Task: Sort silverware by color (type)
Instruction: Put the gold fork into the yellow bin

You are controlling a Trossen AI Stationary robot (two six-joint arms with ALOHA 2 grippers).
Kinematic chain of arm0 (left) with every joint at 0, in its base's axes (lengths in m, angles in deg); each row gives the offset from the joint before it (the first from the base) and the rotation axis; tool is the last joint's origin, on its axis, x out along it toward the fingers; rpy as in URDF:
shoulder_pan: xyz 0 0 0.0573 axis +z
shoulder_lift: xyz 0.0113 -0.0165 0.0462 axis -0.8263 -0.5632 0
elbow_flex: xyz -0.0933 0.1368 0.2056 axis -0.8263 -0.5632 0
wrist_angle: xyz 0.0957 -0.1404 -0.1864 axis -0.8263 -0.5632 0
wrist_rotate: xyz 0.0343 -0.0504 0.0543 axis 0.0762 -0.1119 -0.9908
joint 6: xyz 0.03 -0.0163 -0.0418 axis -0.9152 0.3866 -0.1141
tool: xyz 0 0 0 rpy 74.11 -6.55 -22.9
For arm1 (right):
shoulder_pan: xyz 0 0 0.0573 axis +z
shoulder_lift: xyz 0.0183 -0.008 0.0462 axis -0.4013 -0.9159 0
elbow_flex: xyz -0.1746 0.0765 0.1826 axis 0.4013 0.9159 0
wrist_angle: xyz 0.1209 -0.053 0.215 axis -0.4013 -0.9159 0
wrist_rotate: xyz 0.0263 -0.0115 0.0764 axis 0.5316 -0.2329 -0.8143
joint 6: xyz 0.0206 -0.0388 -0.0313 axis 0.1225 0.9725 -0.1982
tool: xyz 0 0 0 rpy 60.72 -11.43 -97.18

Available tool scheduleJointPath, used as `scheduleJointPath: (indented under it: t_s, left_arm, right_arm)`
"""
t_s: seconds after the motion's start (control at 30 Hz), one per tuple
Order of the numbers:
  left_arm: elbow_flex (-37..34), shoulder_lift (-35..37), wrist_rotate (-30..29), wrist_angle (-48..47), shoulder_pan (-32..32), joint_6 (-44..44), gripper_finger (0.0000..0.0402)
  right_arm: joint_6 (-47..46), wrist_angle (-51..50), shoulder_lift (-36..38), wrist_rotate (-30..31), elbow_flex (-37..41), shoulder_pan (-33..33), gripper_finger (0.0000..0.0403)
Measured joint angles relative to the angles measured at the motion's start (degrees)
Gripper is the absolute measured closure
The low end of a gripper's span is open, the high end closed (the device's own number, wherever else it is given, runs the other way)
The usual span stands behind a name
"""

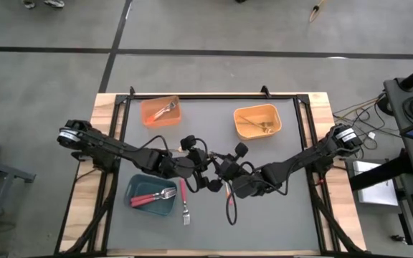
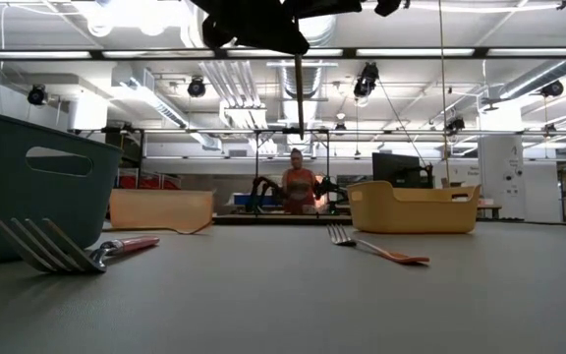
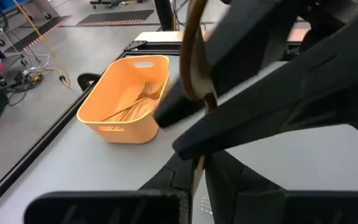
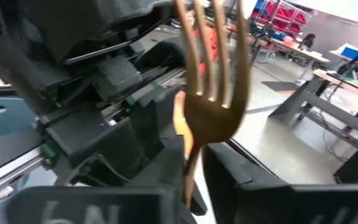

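I have both arms reaching in from the table's side edges, their wrists meeting just above its middle. My right gripper (image 4: 194, 186) is closing on the stem of a gold-coloured metal fork (image 4: 213, 93), tines up. My left gripper (image 3: 197, 180) is pinched shut on the same fork's thin stem (image 3: 194, 68); the two claws crowd each other.

Nearest the table's front edge, a red-handled fork (image 1: 184, 201) lies loose beside the teal rectangular bin (image 1: 138, 206), which holds more red-handled forks (image 1: 151, 197). An orange-handled fork (image 2: 376, 248) lies on the grey mat under the right arm.

Toward the far edge sit the orange bin (image 1: 149, 115) with one fork and the yellow-orange bin (image 1: 244, 133) holding gold forks (image 3: 132, 102).
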Motion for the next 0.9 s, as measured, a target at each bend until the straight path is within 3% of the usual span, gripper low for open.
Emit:
scheduleJointPath:
  t_s: [0.07, 0.37, 0.57, 0.73, 0.9]
  left_arm:
    - [0.00, 0.00, 0.25, 0.19, 0.04, -0.19, 0.0394]
    - [0.04, 0.00, 0.90, 0.31, -0.03, -0.15, 0.0379]
    - [0.04, 0.51, 4.57, -1.86, -0.35, -0.24, 0.0351]
    - [0.04, 2.78, 7.28, -6.40, -1.06, -0.28, 0.0326]
    - [0.02, 4.72, 7.23, -2.16, -1.84, -1.97, 0.0295]
  right_arm:
    - [0.28, 0.24, -0.02, -0.33, 0.00, 0.06, 0.0383]
    - [2.26, -3.31, 2.16, -6.29, 0.02, 0.01, 0.0392]
    - [0.44, -15.17, 7.64, -13.27, 0.06, -0.29, 0.0393]
    - [-4.82, -29.20, 12.17, -22.95, 0.07, -1.07, 0.0393]
    - [-9.17, -36.25, 12.39, -24.16, 0.06, -1.34, 0.0393]
